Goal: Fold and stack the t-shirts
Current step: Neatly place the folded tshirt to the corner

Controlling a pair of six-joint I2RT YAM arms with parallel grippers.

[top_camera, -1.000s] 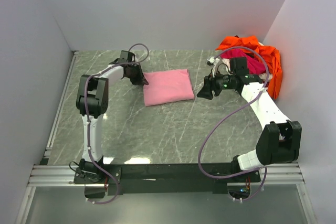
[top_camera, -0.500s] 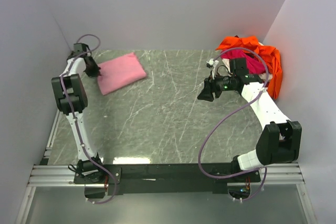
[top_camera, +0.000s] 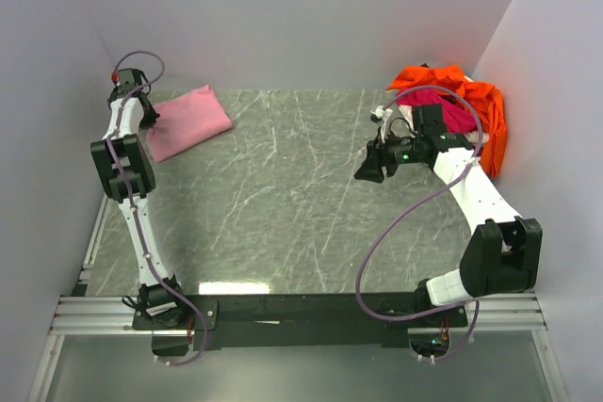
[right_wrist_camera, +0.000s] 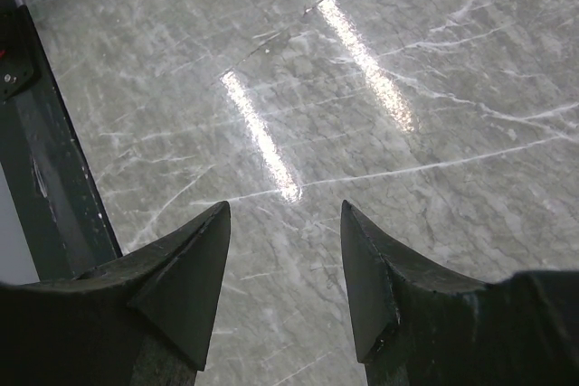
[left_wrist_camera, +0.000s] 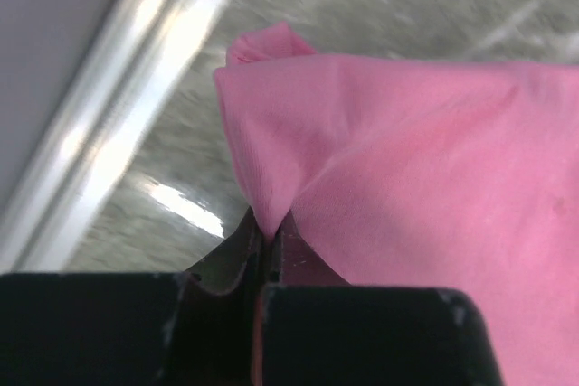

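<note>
The folded pink t-shirt point(top_camera: 191, 120) lies at the table's far left corner. My left gripper point(top_camera: 151, 122) is at its left edge, shut on a pinched fold of the pink cloth point(left_wrist_camera: 271, 214). An orange t-shirt point(top_camera: 482, 110) and a magenta t-shirt point(top_camera: 445, 106) lie crumpled together in a heap at the far right corner. My right gripper point(top_camera: 367, 168) hovers left of that heap. In the right wrist view it point(right_wrist_camera: 285, 223) stands open over bare marble with nothing between its fingers.
Grey walls close in the table on the left, back and right. A metal rail point(left_wrist_camera: 118, 97) runs along the left edge, close beside the pink shirt. Something white point(top_camera: 394, 121) shows partly under the heap, behind the right wrist.
My left gripper has dragged the folded pink t-shirt from the middle of the table to the far left corner. The right arm has barely moved, its jaws slightly narrower.
</note>
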